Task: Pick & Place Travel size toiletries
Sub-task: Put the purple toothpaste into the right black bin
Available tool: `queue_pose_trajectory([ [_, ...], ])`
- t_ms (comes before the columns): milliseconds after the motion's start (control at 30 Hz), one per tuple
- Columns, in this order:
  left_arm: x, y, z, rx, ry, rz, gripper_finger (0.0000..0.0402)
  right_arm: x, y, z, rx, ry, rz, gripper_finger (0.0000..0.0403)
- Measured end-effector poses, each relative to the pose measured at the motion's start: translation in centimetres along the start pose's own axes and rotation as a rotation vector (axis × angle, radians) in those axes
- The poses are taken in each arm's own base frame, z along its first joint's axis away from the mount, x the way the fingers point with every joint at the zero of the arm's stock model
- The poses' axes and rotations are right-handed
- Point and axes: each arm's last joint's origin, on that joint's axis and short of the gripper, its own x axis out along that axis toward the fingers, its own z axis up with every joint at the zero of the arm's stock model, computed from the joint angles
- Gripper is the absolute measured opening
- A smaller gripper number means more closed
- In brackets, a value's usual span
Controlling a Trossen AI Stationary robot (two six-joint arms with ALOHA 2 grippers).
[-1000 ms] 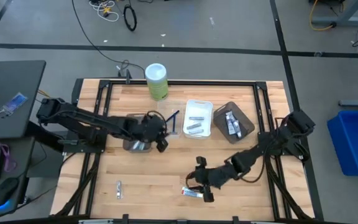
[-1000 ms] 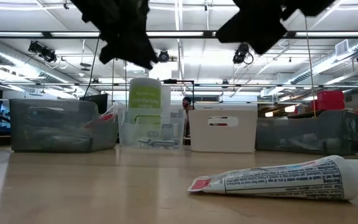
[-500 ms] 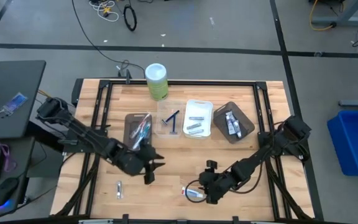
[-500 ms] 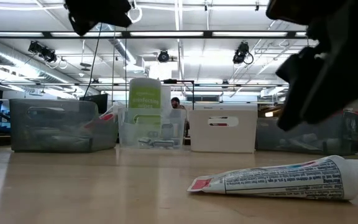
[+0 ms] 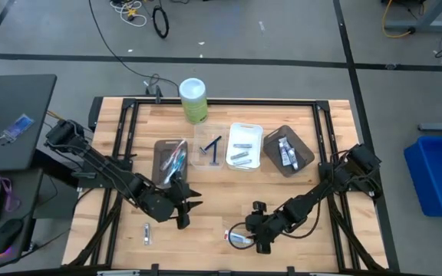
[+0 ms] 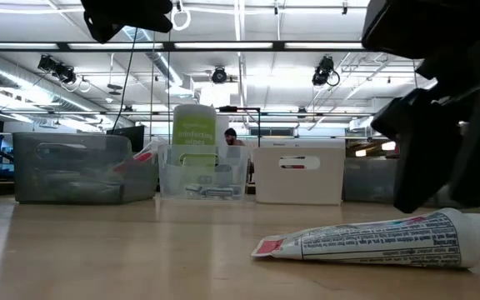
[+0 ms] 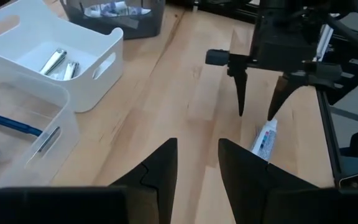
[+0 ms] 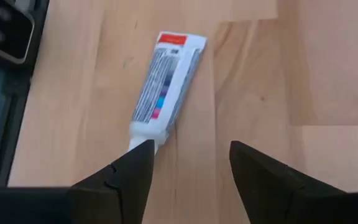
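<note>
A white mini toothpaste tube (image 8: 166, 87) with a red crimped end lies flat on the wood near the table's front edge (image 5: 239, 238). My right gripper (image 8: 191, 149) hangs low over its cap end, open, one finger at the cap and the other on bare wood beside it. My left gripper (image 7: 196, 149) hovers open and empty to the tube's left (image 5: 186, 205). A small silver piece (image 5: 146, 234) lies at the front left. Toothbrushes lie in the grey tray (image 5: 159, 175), and a dark blue stick in the clear tray (image 5: 202, 136). My right gripper comes slanting down at the tube, its fingers pointing along the tube's length. One fingertip (image 8: 143, 148) stands at the cap end (image 8: 149, 132); whether it touches I cannot tell. The tube lies flat on the table.
A row of trays runs across the table's middle: grey, clear, white (image 5: 244, 127) with silver pieces, and another grey one (image 5: 307, 155) with tubes. A tall green bottle (image 5: 193, 100) stands at the far edge. Bare wood lies between the trays and the front edge.
My left gripper has swung from above the grey tray toward the table's near edge and now holds still over bare wood. My right gripper has sunk toward the toothpaste tube and tipped further downward; the tube has not moved.
</note>
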Motion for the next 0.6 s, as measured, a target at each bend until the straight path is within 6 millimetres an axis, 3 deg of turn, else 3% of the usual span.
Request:
queue_pose_trajectory([
  [233, 0.0, 0.0, 0.0, -0.004, 0.0, -0.001, 0.0123, 0.3, 0.6, 0.4, -0.016, -0.055, 0.065, 0.0196],
  [433, 0.0, 0.0, 0.0, -0.006, 0.0, -0.001, 0.0123, 2.1, 1.0, -0.6, 0.009, -0.018, 0.1, 0.0197],
  [600, 0.0, 0.0, 0.0, -0.008, 0.0, -0.001, 0.0123, 2.1, 1.5, -1.1, -0.068, -0.058, 0.051, 0.0199],
])
